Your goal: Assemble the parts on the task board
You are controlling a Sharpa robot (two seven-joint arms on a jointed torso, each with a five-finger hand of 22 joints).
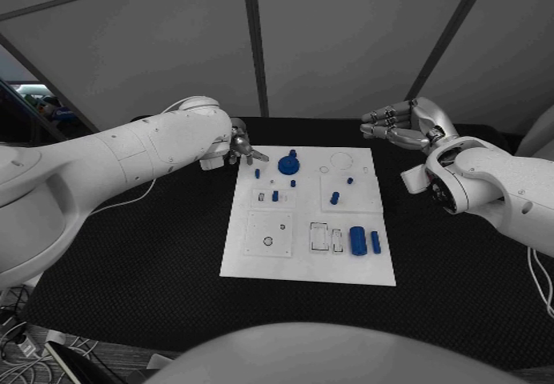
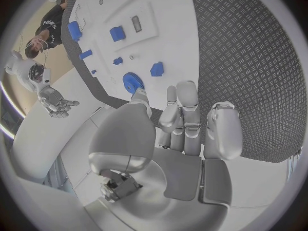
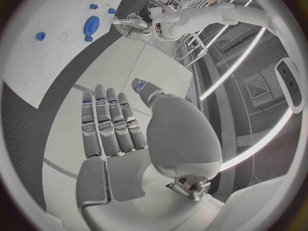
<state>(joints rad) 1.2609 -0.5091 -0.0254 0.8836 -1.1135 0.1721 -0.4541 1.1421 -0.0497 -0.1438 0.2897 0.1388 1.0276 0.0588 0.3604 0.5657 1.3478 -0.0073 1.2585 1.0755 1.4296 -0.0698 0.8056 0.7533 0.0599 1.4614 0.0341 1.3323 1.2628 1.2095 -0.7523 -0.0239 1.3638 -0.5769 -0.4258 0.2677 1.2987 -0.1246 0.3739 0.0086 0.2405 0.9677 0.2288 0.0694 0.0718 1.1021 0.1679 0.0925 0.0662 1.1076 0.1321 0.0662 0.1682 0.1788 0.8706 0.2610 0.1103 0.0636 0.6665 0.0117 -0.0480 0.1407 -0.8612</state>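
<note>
The left hand (image 1: 239, 148) is hovering at the task board's (image 1: 307, 270) far left corner, fingers apart and holding nothing, just beside the blue gear (image 1: 287, 166). The right hand (image 1: 404, 124) is hanging open beyond the far right corner. A careless reach could be knocking the small pegs (image 1: 274, 195) loose.

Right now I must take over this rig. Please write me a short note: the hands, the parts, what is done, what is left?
Left hand: open, holds nothing, at the task board's far left corner, close to the blue gear.
Right hand: open, holds nothing, raised beyond the board's far right corner.
Parts: gear and small blue pieces on the far half; two long blue pieces near the right edge.
Done: cannot tell which parts are seated.
Left: no part is in hand.
</note>
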